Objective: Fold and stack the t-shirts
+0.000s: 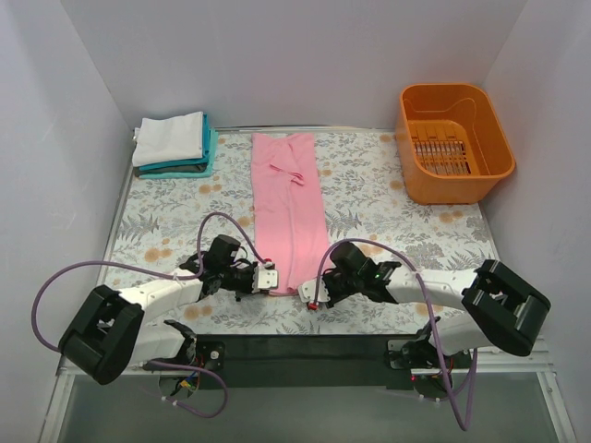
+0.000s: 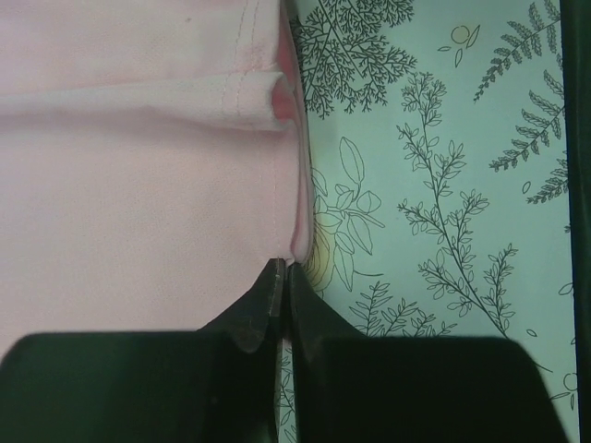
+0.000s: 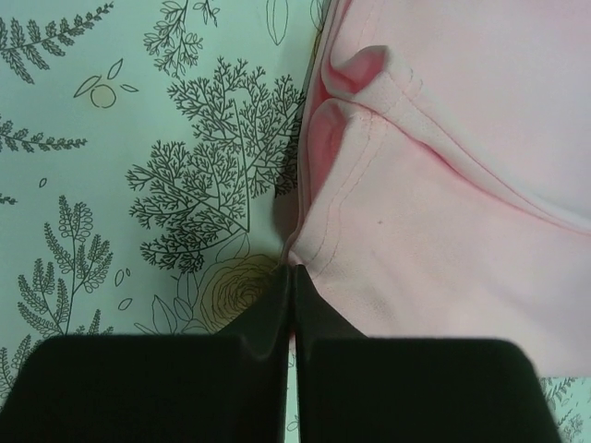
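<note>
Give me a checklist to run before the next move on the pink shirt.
1. The left gripper is shut on the pink shirt at a near corner: ok.
2. The right gripper is shut on the other near corner: ok.
3. Every layer is caught in both pinches: cannot tell.
4. The shirt lies as a straight strip: ok.
5. The folded stack sits apart from the shirt: ok.
6. The basket sits apart from the shirt: ok.

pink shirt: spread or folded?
Partly folded: pink shirt lies as a narrow lengthwise strip; wrist views show doubled layers at its near corners.
</note>
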Robot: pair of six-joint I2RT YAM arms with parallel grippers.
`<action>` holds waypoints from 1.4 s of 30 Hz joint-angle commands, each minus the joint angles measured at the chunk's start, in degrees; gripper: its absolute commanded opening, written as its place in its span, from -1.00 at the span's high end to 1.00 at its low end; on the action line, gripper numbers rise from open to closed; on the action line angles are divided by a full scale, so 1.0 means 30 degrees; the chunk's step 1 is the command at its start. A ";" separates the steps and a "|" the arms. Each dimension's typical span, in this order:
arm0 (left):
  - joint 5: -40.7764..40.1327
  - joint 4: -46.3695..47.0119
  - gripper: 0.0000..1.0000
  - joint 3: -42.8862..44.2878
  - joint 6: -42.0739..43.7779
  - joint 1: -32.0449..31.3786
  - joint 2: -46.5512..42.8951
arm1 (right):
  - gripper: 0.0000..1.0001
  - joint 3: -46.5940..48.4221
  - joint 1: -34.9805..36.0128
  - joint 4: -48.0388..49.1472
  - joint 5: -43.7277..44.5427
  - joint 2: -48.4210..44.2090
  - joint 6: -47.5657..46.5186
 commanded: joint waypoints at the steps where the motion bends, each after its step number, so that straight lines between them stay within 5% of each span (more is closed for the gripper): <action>1: -0.1313 -0.1863 1.00 0.0012 0.0300 -0.0132 -0.0098 | 0.97 0.0185 0.0501 -0.1776 0.1275 -0.0366 0.1211; 8: 0.0621 -0.5290 1.00 0.0715 0.0564 -0.0279 -0.3232 | 0.97 0.1620 0.2611 -0.3681 0.1364 -0.2567 0.3759; 19: -0.0051 -0.6290 1.00 0.1915 -0.0725 -0.0045 -0.5257 | 0.97 0.2940 0.1529 -0.4766 0.2184 -0.3301 0.4232; 26: -0.0198 -0.4914 1.00 0.3761 -0.0317 0.1536 -0.3531 | 0.97 0.4199 -0.0254 -0.4649 0.2099 -0.2658 0.2826; 42: 0.0095 0.0682 1.00 0.8301 0.2936 0.4790 0.4204 | 0.97 0.8827 -0.4829 -0.2511 0.0338 0.3930 -0.1129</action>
